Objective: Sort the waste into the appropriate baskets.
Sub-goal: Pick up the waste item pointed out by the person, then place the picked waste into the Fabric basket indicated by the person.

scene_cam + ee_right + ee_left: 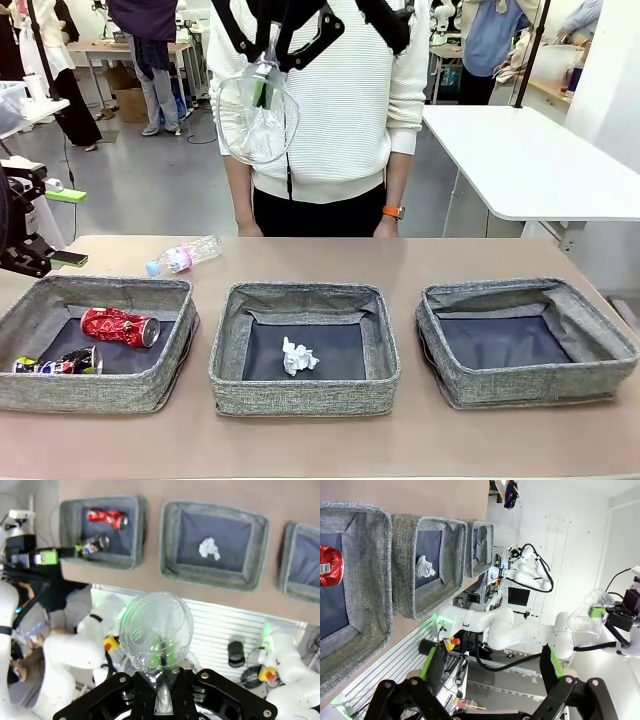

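My right gripper (266, 72) hangs high at the table's near side, shut on a clear plastic cup (258, 118). In the right wrist view the cup (156, 629) stands up out of the closed gripper (162, 692). My left gripper (45, 228) is at the left edge, open and holding nothing; its green-padded fingers (434, 661) stand wide apart. Three grey baskets sit in a row. The left basket (80, 392) holds a crushed red can (120, 326) and a dark printed can (62, 364). A white paper ball (298, 356) lies in the middle basket (300, 395). Nothing lies in the right basket (520, 385). A clear bottle with a pink label (186, 256) lies on the table behind the left basket.
A person in a white sweater stands at the far side with both hands (388, 226) at the table edge, behind the held cup. A white table (530, 160) stands at the back right. Bare tabletop runs behind the middle and right baskets.
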You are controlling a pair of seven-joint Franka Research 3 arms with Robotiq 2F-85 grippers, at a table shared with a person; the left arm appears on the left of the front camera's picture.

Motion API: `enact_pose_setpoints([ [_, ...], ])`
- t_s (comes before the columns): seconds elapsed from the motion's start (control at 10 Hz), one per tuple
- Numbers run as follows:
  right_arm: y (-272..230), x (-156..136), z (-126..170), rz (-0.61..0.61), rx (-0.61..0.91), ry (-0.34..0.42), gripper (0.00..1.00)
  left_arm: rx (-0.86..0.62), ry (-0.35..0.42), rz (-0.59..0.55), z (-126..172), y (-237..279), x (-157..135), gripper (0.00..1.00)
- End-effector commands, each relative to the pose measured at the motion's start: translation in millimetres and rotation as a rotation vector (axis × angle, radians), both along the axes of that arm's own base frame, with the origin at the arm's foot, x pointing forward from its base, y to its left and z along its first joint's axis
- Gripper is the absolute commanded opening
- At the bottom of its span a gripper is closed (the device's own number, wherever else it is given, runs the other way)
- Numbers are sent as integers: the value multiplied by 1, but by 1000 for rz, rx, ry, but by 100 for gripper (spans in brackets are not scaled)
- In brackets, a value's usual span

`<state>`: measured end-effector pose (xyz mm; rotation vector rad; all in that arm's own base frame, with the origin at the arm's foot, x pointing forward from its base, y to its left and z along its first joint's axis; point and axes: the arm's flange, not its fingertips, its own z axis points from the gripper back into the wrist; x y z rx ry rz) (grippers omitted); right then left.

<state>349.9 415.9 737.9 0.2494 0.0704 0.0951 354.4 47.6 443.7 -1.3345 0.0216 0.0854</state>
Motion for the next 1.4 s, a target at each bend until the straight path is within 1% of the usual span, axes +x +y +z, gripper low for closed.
enact_pose_setpoints([
  [0.0,-1,-2,3,-3,13,8,1,-10,-21,-5,1,1,-2,100],
  [1.3,-1,-2,3,-3,13,8,1,-10,-21,-5,1,1,-2,100],
])
